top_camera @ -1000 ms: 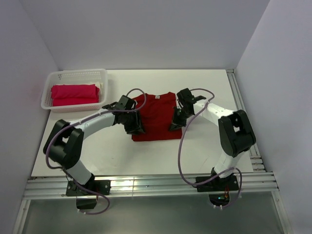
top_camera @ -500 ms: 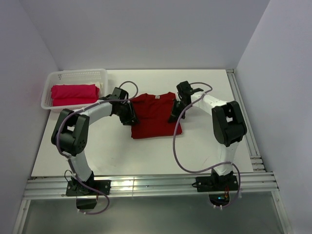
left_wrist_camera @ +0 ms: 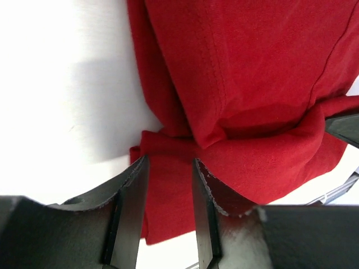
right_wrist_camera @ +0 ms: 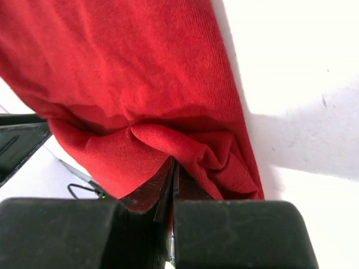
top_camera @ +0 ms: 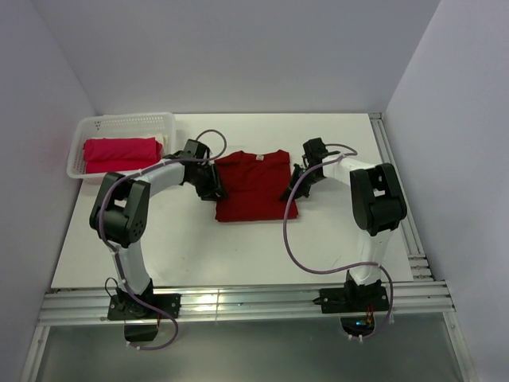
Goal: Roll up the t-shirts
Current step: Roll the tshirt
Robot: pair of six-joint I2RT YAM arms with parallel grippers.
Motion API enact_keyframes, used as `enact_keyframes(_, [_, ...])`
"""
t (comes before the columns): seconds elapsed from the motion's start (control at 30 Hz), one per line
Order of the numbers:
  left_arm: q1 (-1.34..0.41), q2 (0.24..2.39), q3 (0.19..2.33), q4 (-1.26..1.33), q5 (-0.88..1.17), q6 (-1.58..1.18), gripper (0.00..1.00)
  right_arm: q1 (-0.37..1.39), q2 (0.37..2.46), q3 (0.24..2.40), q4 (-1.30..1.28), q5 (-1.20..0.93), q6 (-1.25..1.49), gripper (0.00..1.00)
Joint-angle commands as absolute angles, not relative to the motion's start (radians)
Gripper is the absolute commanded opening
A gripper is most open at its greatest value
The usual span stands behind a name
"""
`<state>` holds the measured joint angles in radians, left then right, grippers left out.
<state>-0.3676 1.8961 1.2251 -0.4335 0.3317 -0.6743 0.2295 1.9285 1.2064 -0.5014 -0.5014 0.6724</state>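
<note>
Pinching the dark crimson cloth t-shirt (top_camera: 253,187), the right tool (right_wrist_camera: 173,168) is clamped on its fold. The left tool (left_wrist_camera: 168,179) stands parted; better to close it before pulling both edges evenly.

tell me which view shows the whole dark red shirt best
Top external: the dark red shirt lies spread, collar on the far side, nearly all in view. The left wrist view shows only a bunched side edge at the open left gripper; the right wrist view only a fold pinched in the shut right gripper.
</note>
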Motion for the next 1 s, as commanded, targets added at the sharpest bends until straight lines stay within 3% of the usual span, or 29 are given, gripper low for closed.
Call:
enact_keyframes(0.0, [-0.356,1.806,1.262,-0.474,0.298,-0.627,0.42,0.201,1.842,1.174,-0.439,-0.543,0.673,0.01])
enact_keyframes(0.13, [-0.357,1.689,1.244,-0.5,0.314,-0.632,0.43,0.184,1.727,1.1,-0.371,-0.652,0.686,0.09])
enact_keyframes(0.33, [-0.392,1.617,1.181,-0.367,0.491,-0.728,0.44,0.228,1.666,0.986,-0.131,-0.819,0.828,0.11])
enact_keyframes(0.6, [-0.512,1.784,1.235,-0.322,0.572,-0.729,0.43,0.386,1.814,1.055,-0.124,-0.821,0.854,0.09])
enact_keyframes(0.97, [-0.471,1.979,1.109,-0.23,0.646,-0.683,0.4,0.325,2.0,0.971,-0.057,-0.883,0.793,0.07])
